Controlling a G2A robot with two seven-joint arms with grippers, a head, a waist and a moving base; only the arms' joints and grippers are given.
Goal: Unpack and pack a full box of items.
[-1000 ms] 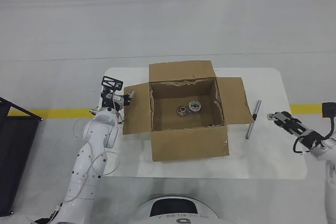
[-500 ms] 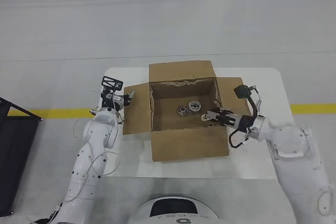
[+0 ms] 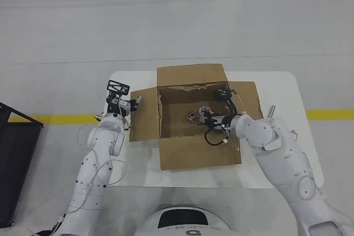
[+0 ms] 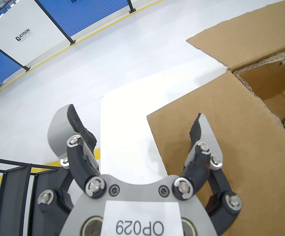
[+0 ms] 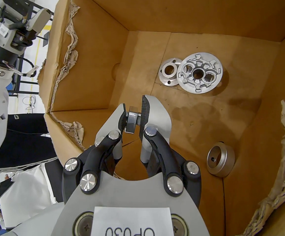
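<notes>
Open box (image 3: 197, 152) is sitting mid-worktop (image 3: 141, 165), all four flaps folded outward, its far flap reaching to the far edge.

Right pincer (image 5: 132, 110) is hanging inside the box, above the floor. It is closed down to a narrow gap and is gripping a small stepped metal part (image 5: 131, 120) crosswise between its pads. The part is being held clear of the cardboard.

On the box floor a flange (image 5: 169, 72) and a slotted disc (image 5: 199, 72) are lying flat side by side, their edges touching. A ring (image 5: 220, 159) is lying at the foot of a box wall, well apart from those two and nearer the pincer.

Left pincer (image 4: 135, 111) is hovering at the worktop's left edge, toward the far-left corner, just beside the box's left flap. Its jaws are standing wide apart and are holding nothing.

Near the right edge, just past the right flap, a thin grey piece is showing, probably a rod (image 3: 271, 109); the right arm is covering most of it.
</notes>
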